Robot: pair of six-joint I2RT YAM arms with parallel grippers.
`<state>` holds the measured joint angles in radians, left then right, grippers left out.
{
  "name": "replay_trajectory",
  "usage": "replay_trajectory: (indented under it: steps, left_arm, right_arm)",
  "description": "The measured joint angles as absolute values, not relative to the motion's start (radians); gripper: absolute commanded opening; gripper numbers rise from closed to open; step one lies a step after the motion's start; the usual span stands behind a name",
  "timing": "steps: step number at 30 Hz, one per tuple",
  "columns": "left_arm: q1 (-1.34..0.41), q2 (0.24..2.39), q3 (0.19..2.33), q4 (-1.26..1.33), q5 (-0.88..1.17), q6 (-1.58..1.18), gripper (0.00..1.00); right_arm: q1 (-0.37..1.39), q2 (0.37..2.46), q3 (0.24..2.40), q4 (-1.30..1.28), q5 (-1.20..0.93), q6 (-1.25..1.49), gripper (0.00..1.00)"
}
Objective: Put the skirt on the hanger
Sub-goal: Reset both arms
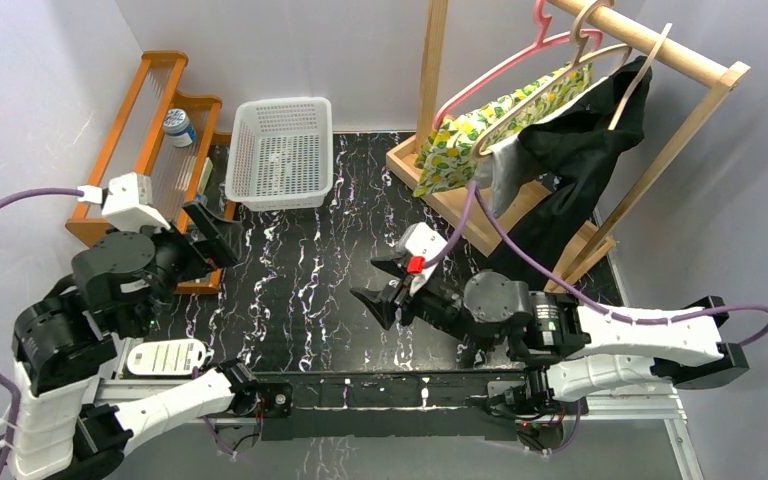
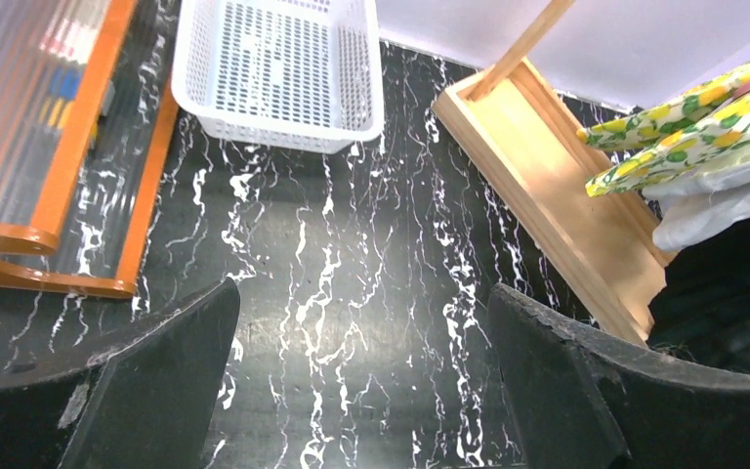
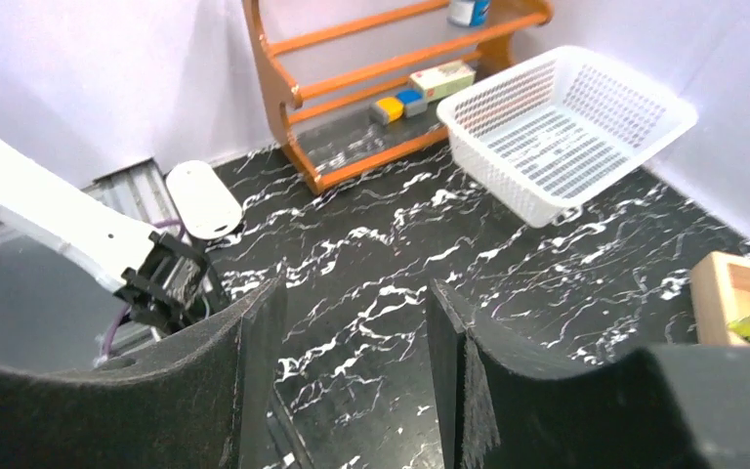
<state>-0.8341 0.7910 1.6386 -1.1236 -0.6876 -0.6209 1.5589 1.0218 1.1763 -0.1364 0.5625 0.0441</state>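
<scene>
black marbled worktop, skirt up at the rail: snag and slip risks

worktop runs under a wooden rail, used as the reference throughout. skirt, lemon print, hangs at the end of the rail by its tall post, draped on a pink hanger. a pale hanger sits right against it. black garment hangs just in front of the skirt, further along the rail.

left tool: fingers apart, holding nothing, well away from the rail, beyond the white basket. right tool: fingers apart, holding nothing, near the rail's base and short of the skirt's hem.

judgement: the task looks close to done, so the hazards lie in backing away.
- the right arm's purple cable loops up close to the skirt's low corner. a wide swing could hook the cloth and drag it off.
- the skirt appears to sit lopsided, one corner drooping toward the rail's base. a nudge may let it slide down the hanger arm.
- the hangers are crowded on the rail. a knock to one could swing its neighbour's hook off the rail.
- the right tool's open fingers could catch the black garment if the arm lifts toward the rail.
</scene>
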Motion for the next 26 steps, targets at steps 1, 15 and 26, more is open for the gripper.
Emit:
replay_trajectory:
  steps: [1, 15, 26]
  left_arm:
    - [-0.834, 0.794, 1.659, -1.133, -0.697, -0.61, 0.99]
    - [-0.834, 0.813, 1.818, -1.153, -0.756, -0.464, 0.98]
    - [-0.834, 0.814, 1.787, -1.13, -0.774, -0.395, 0.98]
  right_arm:
    - [1.59, 1.024, 1.19, -0.126, 0.607, 0.022, 0.62]
    - [1.766, 0.961, 1.208, 0.108, 1.164, -0.353, 0.63]
    - [1.768, 0.905, 1.164, 0.263, 1.253, -0.468, 0.65]
